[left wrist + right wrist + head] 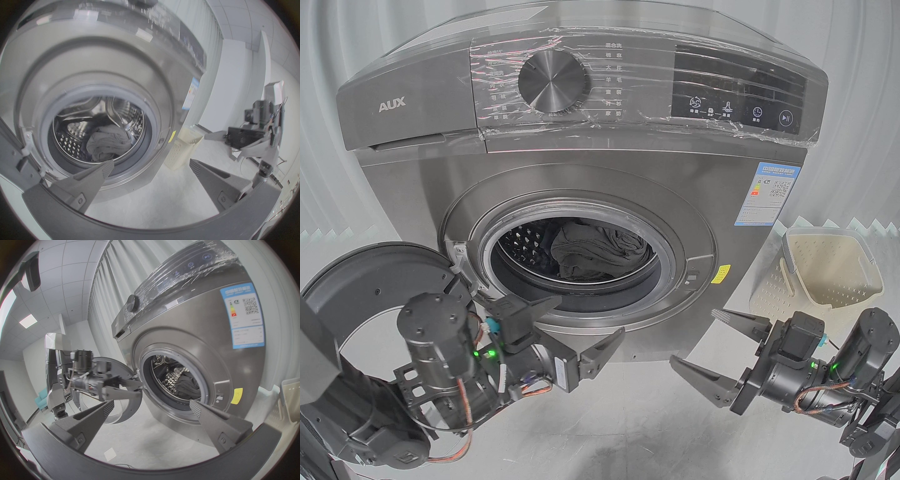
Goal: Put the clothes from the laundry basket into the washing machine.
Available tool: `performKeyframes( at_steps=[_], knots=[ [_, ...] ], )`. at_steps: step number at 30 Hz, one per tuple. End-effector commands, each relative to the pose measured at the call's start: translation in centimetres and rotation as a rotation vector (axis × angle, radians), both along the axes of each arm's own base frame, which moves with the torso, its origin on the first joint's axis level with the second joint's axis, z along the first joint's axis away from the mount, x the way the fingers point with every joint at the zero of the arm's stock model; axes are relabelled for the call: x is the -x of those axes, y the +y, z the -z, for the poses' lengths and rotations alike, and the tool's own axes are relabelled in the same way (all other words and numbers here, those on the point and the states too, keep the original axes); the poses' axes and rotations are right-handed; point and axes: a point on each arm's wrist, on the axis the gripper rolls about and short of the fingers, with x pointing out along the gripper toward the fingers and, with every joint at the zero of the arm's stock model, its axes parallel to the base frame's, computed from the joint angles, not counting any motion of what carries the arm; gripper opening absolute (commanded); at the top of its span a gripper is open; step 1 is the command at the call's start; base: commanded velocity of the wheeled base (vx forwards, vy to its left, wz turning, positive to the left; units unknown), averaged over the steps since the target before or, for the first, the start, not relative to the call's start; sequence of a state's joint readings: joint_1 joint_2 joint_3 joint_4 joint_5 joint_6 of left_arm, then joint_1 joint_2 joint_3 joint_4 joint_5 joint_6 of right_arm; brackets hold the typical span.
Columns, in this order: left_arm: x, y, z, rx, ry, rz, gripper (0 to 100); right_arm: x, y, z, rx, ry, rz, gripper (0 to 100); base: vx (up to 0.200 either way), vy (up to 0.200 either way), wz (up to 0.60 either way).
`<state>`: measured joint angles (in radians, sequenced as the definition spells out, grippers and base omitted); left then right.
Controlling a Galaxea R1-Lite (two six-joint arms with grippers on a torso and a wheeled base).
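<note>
The grey washing machine [581, 156] faces me with its round door [369, 281] swung open to the left. A bundle of dark clothes [597, 250] lies inside the drum [103, 131], also seen as dark clothes [186, 385]. The cream laundry basket [831, 272] stands on the floor to the machine's right and looks empty inside. My left gripper [581, 331] hangs open just below and in front of the drum opening, holding nothing. My right gripper [715, 347] is open and empty, low, between the machine and the basket.
Pale curtains [862, 125] hang behind the machine. Bare grey floor [625, 425] lies in front of it. The open door takes up the space at the lower left beside my left arm.
</note>
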<state>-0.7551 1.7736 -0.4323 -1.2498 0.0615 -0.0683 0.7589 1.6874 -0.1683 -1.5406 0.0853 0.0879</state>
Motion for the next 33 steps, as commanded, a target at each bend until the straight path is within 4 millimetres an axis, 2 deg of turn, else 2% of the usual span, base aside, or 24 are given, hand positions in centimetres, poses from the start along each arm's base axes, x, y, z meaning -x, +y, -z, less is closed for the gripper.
performKeyframes(
  at_steps=[1,4,8,15,22,29,32,33],
  knots=[
    [3.2,2.4,-2.7,0.092,-0.064,0.007,100,0.5,-2.0,-1.0,-0.029,-0.034,0.076,100,0.0,0.0,0.0],
    [4.4,3.6,-3.1,0.134,-0.057,0.004,100,0.6,-2.8,-1.5,-0.049,-0.045,0.177,100,0.0,0.0,0.0],
    [5.7,4.9,-1.9,0.091,-0.036,-0.036,100,-0.1,-4.7,-2.3,-0.077,-0.074,0.3,100,0.0,0.0,0.0],
    [6.9,6.8,-2.8,0.126,-0.086,-0.098,100,0.5,-6.1,-2.5,-0.086,-0.085,0.352,100,0.0,0.0,0.0],
    [8.4,9.5,-3.4,0.158,-0.138,-0.161,100,2.3,-7.7,-2.4,-0.076,-0.089,0.385,100,-0.2,0.0,0.0],
    [9.5,11.8,-3.1,0.124,-0.183,-0.243,100,3.0,-9.4,-2.1,-0.046,-0.058,0.461,100,-0.2,0.0,0.0],
    [10.4,12.6,-3.0,0.118,-0.21,-0.26,100,4.2,-10.4,-1.9,-0.01,-0.016,0.495,100,-0.2,0.0,0.0],
    [10.9,13.0,-3.1,0.131,-0.216,-0.266,100,5.1,-11.1,-1.7,0.008,0.01,0.518,100,-0.2,0.0,0.0]
  ],
)
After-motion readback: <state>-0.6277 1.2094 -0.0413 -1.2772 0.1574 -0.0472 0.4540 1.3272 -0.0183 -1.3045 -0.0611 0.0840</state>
